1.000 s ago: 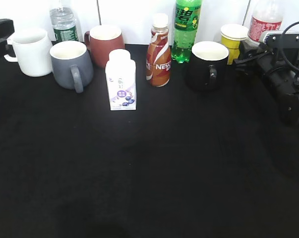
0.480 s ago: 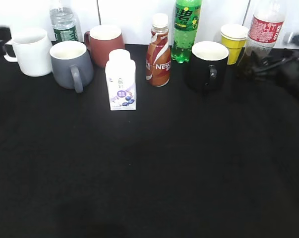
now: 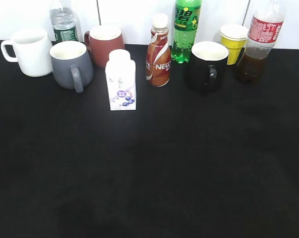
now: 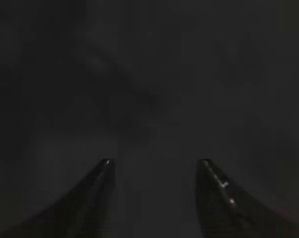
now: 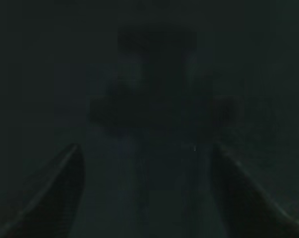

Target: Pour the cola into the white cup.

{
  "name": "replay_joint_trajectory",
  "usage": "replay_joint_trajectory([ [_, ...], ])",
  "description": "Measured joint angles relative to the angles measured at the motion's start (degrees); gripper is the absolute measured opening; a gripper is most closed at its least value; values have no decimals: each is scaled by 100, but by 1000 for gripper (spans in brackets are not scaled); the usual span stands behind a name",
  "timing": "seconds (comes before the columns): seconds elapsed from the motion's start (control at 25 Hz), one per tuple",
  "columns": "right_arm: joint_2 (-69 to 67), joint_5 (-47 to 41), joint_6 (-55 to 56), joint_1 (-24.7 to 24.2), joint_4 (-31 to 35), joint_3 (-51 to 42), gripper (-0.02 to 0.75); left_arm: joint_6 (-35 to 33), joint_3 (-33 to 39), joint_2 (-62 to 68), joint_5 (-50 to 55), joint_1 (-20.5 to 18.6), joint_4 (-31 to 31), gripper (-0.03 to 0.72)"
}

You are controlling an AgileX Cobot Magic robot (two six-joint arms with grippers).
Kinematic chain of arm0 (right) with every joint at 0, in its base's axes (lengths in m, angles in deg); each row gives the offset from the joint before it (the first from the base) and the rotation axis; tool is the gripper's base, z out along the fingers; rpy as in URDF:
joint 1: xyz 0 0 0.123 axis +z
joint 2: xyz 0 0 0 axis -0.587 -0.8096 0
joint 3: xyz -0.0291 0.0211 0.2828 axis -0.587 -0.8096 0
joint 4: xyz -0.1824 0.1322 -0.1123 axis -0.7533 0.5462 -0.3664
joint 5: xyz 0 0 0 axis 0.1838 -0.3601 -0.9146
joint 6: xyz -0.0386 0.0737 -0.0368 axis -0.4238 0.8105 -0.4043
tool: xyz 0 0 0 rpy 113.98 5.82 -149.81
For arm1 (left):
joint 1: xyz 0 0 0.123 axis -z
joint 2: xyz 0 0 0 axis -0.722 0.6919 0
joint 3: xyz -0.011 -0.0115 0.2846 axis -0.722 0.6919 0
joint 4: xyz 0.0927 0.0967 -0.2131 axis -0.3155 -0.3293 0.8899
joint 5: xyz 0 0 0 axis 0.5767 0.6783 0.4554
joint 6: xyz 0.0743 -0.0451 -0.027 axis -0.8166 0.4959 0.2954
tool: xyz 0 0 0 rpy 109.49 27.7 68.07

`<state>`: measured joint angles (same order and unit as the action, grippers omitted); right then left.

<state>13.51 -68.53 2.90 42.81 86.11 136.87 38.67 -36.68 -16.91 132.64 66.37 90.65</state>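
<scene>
The cola bottle (image 3: pixel 258 42), clear with dark liquid low in it and a red label, stands upright at the back right of the black table. The white cup (image 3: pixel 31 51) stands at the back left, handle to the left, beside the grey mug (image 3: pixel 71 64). Neither arm shows in the exterior view. In the dark left wrist view my left gripper (image 4: pixel 155 166) has its fingers spread apart with nothing between them. In the dark right wrist view my right gripper (image 5: pixel 147 153) is also spread wide and empty.
Along the back stand a water bottle (image 3: pixel 63 22), a red-brown mug (image 3: pixel 105 43), a white carton (image 3: pixel 121 79), a Nestle bottle (image 3: pixel 158 52), a green soda bottle (image 3: pixel 187 29), a black mug (image 3: pixel 207 64) and a yellow paper cup (image 3: pixel 233 42).
Both arms have drawn back out of the exterior view: the right one from beside the cola, the left one from beside the white cup. The cola and cup stand uncovered.
</scene>
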Motion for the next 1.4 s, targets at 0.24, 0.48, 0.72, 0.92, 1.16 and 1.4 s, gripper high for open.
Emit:
replay_joint_trajectory([
  [0.24,2525,-1271,28,0,-36,5,592,-16,-10,-2735,606,0,273,379],
  [0.48,4830,-2166,194,0,-144,-1410,592,-16,1196,-4522,631,0,82,366],
  [0.72,5350,-1836,197,0,-197,-1802,592,-16,1669,-4566,-38,0,-266,366],
  [0.92,5350,-1571,197,0,-192,-1937,592,-22,1804,-4572,-254,0,-368,366],
  [1.16,5350,-1567,201,0,-192,-1937,592,-22,1804,-4572,-254,0,-368,347],
  [1.4,5350,-1567,201,0,-192,-1937,591,-22,1804,-4656,-254,-37,-368,309],
])
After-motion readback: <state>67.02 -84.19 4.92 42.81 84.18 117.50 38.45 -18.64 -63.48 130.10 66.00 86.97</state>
